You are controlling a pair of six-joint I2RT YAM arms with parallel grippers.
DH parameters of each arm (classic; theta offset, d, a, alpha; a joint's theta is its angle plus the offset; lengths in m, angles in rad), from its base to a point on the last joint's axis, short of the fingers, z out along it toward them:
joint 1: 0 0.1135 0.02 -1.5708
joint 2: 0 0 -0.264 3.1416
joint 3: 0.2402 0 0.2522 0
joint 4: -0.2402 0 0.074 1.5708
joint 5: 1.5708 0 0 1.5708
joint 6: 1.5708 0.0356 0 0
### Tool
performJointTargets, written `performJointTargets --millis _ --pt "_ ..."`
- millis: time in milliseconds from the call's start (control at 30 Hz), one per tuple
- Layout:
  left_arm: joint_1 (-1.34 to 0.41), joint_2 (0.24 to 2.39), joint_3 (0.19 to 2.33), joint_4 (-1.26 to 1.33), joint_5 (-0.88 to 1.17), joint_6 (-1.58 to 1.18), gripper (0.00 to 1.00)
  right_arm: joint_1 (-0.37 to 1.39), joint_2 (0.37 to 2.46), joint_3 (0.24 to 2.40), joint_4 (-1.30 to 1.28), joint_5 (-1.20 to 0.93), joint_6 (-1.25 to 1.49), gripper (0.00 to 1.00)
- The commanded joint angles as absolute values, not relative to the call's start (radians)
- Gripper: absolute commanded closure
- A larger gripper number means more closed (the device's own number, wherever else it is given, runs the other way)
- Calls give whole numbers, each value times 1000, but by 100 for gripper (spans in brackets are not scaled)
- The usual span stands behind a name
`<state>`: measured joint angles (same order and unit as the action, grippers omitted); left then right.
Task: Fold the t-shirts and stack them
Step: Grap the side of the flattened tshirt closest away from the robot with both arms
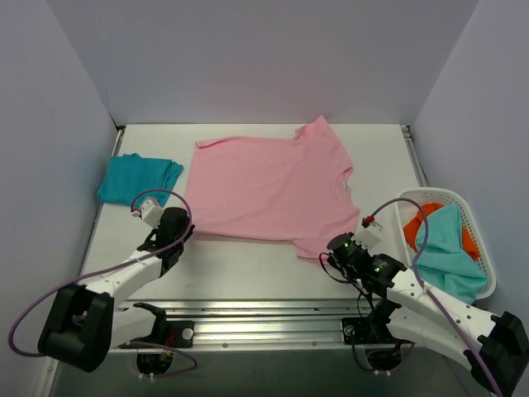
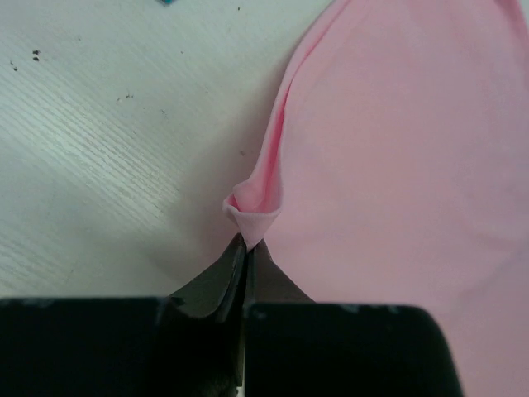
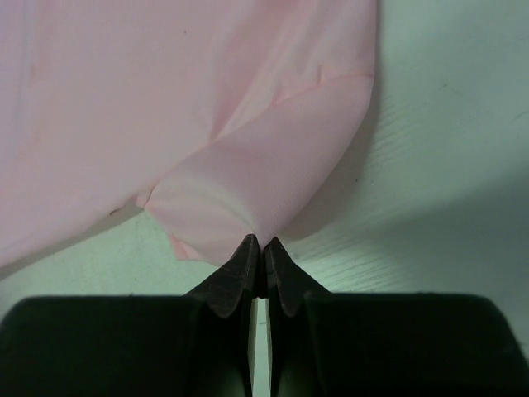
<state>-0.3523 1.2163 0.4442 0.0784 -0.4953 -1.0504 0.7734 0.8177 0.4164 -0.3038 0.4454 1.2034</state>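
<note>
Pink t-shirt point(image 1: 264, 186): light, limp cotton. Left fingers point(image 2: 225, 277) and right fingers point(image 3: 238, 269) are closed, each pinching a fabric corner at the tips.

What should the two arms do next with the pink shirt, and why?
Probably lift both together and carry the near edge over toward the far edge. The left pincer and right pincer are each shut on a near corner of the pink t-shirt, which lies spread flat, unfolded.
</note>
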Motion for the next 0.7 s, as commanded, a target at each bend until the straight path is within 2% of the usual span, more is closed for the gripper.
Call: performJointTargets --millis 0,167,467,667 --pt "-350 1065 414 -38 -534 -1032 98 778 801 480 -429 541 1207 100" --pt "-341 1006 411 -78 -541 -1011 98 779 793 509 -434 555 1204 100" --pt "-336 1086 446 -38 -528 -1002 98 778 819 594 -453 638 1172 100" --pt "-319 1137 497 -17 -509 -986 98 773 926 669 -373 679 1115 100"
